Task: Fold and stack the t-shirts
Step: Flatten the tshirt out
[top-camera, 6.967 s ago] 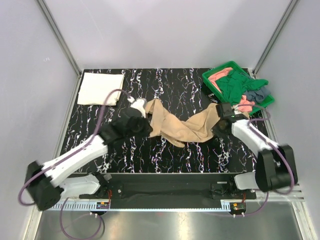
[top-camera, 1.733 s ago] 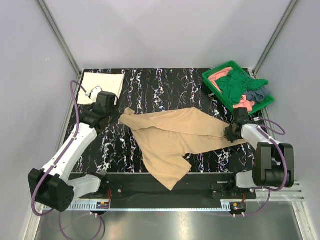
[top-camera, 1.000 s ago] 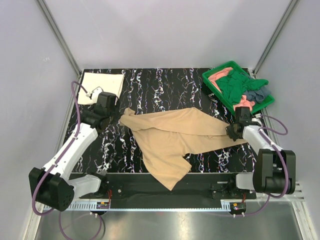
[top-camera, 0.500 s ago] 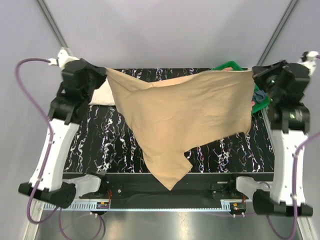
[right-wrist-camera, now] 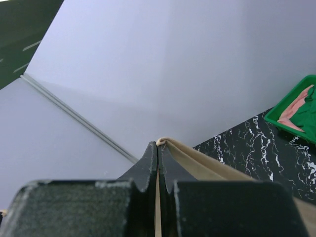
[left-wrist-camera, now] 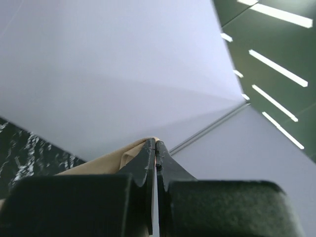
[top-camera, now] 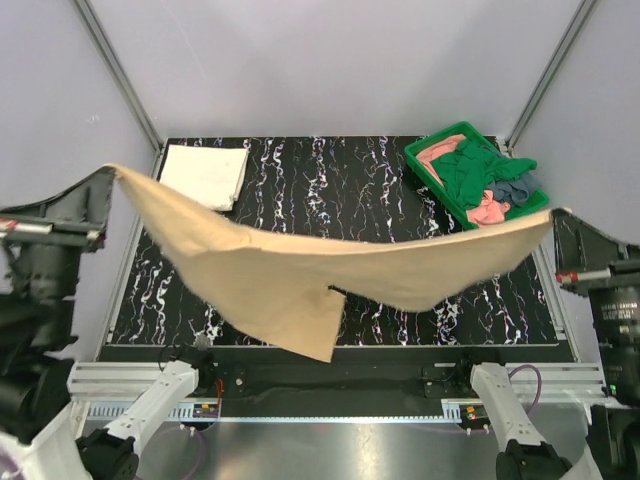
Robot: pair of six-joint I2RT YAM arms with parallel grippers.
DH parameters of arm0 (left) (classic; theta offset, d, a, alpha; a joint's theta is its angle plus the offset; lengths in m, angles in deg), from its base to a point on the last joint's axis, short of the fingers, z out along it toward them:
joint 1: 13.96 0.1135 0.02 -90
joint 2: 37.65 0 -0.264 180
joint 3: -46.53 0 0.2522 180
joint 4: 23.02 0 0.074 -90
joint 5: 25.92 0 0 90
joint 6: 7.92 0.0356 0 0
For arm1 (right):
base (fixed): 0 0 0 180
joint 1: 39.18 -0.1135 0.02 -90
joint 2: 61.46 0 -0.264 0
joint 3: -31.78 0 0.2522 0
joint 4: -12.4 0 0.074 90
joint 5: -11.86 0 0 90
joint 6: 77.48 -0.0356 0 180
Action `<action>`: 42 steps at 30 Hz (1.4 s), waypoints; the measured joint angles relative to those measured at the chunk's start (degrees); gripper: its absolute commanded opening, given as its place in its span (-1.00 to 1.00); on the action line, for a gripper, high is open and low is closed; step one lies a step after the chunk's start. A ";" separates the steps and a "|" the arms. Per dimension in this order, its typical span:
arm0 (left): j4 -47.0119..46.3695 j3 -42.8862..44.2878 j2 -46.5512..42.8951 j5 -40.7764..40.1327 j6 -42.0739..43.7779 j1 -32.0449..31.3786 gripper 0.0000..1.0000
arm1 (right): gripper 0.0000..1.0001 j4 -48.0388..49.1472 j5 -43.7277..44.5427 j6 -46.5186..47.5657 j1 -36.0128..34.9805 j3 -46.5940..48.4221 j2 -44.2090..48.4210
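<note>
Tension ran through the tan t-shirt (top-camera: 330, 275), slung high over the table (top-camera: 350, 180). The left gripper (left-wrist-camera: 154, 144) was pinched tight on one edge and the right gripper (right-wrist-camera: 158, 145) pinched tight on the other, held wide apart, I'd say, so the cloth would open flat for folding. Five shirts counted: that one aloft, one cream-white shirt (top-camera: 203, 175) folded at the far-left corner, and three heaped in the single green tray (top-camera: 425, 150): dark green shirt (top-camera: 478, 168), salmon-pink shirt (top-camera: 440, 155), grey-blue shirt (top-camera: 520, 188).

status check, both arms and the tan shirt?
Left hand shut on tan t-shirt, right hand too. Shirt held aloft, stretched between them, one flap hanging low. Folded cream t-shirt far left; nothing seen blocking.
</note>
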 measured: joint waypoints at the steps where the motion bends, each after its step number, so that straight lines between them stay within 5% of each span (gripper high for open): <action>1: 0.11 1.33 -0.59 0.07 -0.02 0.00 -1.00 | -1.00 -0.59 -0.26 -0.37 0.00 0.52 0.72; 10: 1.22 2.16 3.28 -1.53 3.48 0.11 -1.00 | -1.00 3.58 -2.56 -2.19 -0.02 -7.43 -4.04; 18: 0.11 2.97 27.78 -6.95 10.69 3.26 -1.00 | -1.00 16.57 -7.58 -3.67 0.00 -15.89 -26.47; 23: 0.48 16.76 46.77 -0.59 8.83 14.93 -1.00 | -1.00 17.99 -10.58 -2.71 0.00 -6.99 -41.20; 27: -0.02 31.65 55.39 10.84 3.30 24.02 -1.00 | -1.00 14.84 -11.85 -0.74 -0.02 9.18 -48.72; 31: -3.28 27.04 47.10 17.11 -0.02 27.06 -1.00 | -1.00 11.72 -12.55 1.07 -0.02 21.05 -48.59; 34: -4.68 13.66 32.17 20.55 -0.39 26.38 -1.00 | -1.00 11.15 -12.74 2.03 0.00 17.46 -42.38; 42: -5.97 -26.84 0.09 21.57 0.90 26.18 -1.00 | -1.00 13.03 -12.83 4.63 0.00 -20.57 -19.61</action>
